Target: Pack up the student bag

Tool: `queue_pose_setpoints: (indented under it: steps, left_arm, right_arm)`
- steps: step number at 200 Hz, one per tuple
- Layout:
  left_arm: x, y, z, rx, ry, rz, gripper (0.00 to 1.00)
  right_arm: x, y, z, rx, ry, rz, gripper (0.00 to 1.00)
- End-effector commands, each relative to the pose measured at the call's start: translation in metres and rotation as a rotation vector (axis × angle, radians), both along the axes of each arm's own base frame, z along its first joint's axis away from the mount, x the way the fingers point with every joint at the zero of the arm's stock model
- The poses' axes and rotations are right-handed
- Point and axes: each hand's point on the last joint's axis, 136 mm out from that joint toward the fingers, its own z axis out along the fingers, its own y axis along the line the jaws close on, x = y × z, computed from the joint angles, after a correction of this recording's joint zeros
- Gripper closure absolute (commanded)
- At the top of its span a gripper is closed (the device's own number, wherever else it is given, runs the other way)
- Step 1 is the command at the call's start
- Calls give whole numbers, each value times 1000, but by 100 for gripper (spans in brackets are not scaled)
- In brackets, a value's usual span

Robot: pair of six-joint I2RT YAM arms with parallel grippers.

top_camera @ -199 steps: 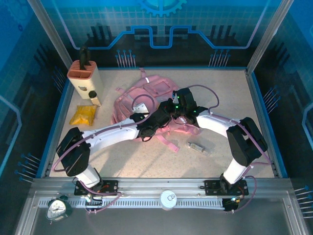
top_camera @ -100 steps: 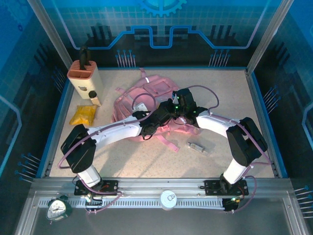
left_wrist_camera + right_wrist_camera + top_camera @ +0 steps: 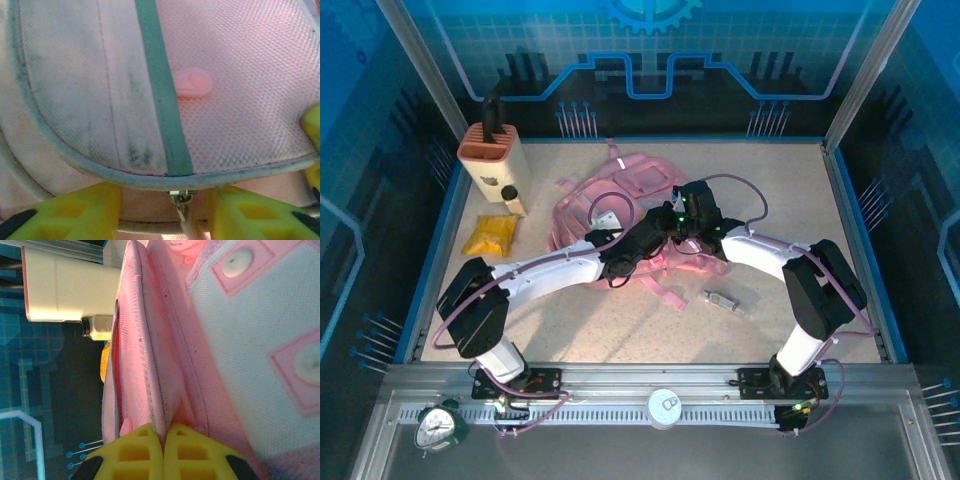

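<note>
The student bag [image 3: 638,182], soft pink woven fabric, lies slumped at the middle of the speckled bench [image 3: 770,180], toward the far edge. The left end effector [image 3: 165,202] stands released, its blocky yellow fingers [image 3: 75,212] apart on either side of a small metal zip pull [image 3: 180,200]. Above the pull is a curved, mesh-textured pocket crossed by a smooth grey-green strip [image 3: 162,100]. The right end effector [image 3: 163,437] is clenched, seemingly pinching a fold of the bag's seam.

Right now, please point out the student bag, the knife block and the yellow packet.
student bag [image 3: 640,183], top view, upper pink panel.
knife block [image 3: 501,170], top view, pale side face.
yellow packet [image 3: 490,236], top view, its middle.
</note>
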Motion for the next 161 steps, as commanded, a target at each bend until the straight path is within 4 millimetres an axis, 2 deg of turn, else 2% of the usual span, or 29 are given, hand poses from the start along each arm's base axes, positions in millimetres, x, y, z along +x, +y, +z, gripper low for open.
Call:
queue_pose_setpoints:
  steps: [1,37,71,91,112,128,141,161]
  left_arm:
    - [-2,-8,2,-27,-5,-45,58]
    - [3,-20,0,-40,8,-72,63]
    - [3,-23,-1,-42,12,-85,74]
    - [0,-16,1,-27,10,-83,82]
    - [-2,-17,8,-44,-13,-129,100]
    - [-5,-15,14,-33,-30,-185,100]
    - [-9,-6,17,-5,-27,-209,100]
    - [-12,-3,14,3,-28,-335,100]
  right_arm:
    - [10,13,51,88,-159,22,100]
    - [10,13,50,84,-160,21,100]
    - [10,12,47,75,-161,19,100]
    - [10,10,47,63,-166,18,100]
    - [13,6,42,52,-159,19,100]
    - [15,3,40,46,-155,18,100]
    - [17,-2,39,35,-157,12,100]
    - [18,-6,41,37,-152,37,100]
